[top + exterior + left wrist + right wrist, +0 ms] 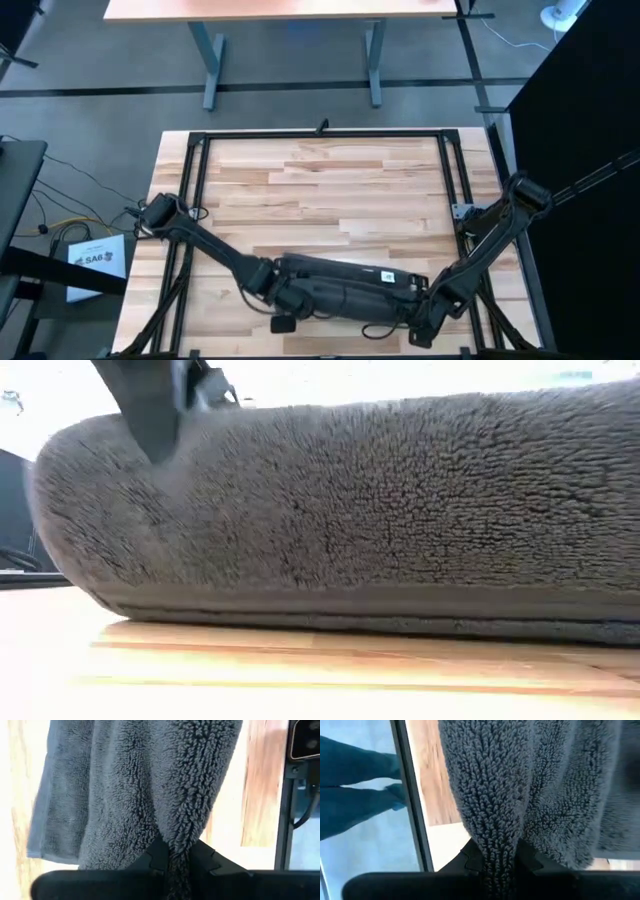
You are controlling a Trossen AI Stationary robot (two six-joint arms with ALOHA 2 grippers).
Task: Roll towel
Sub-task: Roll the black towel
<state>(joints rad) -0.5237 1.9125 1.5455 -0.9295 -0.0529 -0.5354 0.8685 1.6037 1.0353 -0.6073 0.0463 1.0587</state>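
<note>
While the pale butcher-block counter point(330, 190) spreads wide in strips of light and honey-toned wood, framed by a thin black metal rail point(320, 134), the towel point(345, 285) lies along its near edge as a long, low, dark charcoal bundle stretched between the two arms. From the low view the towel point(360, 510) fills almost the whole width: a plump, rounded mass of looped terry pile, soft and shaggy, with a flat, smoother hemmed band running along its underside where it meets the wood.

At the bundle's left end, the left gripper point(283, 297) is clenched on the towel; in its wrist view the two dark fingers point(156, 856) pinch a thick fold of fuzzy cloth between them, and a flatter, thinner hemmed layer of the towel point(60, 795) hangs beside that fold.

At the bundle's right end, the right gripper point(420, 318) is likewise clamped on the towel, its wrist view showing a narrow ridge of dense loops of the towel point(490, 795) squeezed between the fingers point(472, 857).

A small white tag point(387, 277) sits on the towel's top near the right end.
</note>
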